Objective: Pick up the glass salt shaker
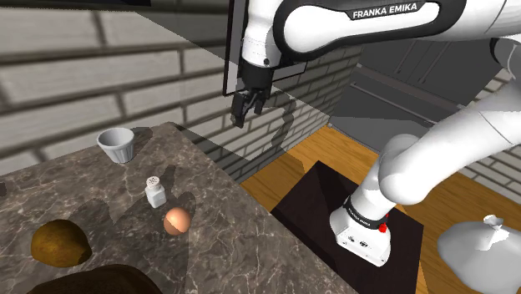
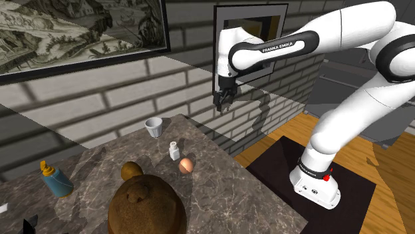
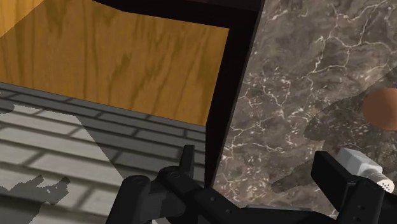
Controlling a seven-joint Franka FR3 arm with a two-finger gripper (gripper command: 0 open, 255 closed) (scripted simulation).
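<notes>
The end effector is seen raised against the brick wall, well apart from the white salt shaker (upright, with a perforated cap), which is placed on the marbled worktop between a pale cup and a brownish egg.

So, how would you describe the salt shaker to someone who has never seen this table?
Look at the dark marble table. Between the pale cup and the brown egg stands the salt shaker. It is the only small, white, upright bottle with a perforated top.
</notes>
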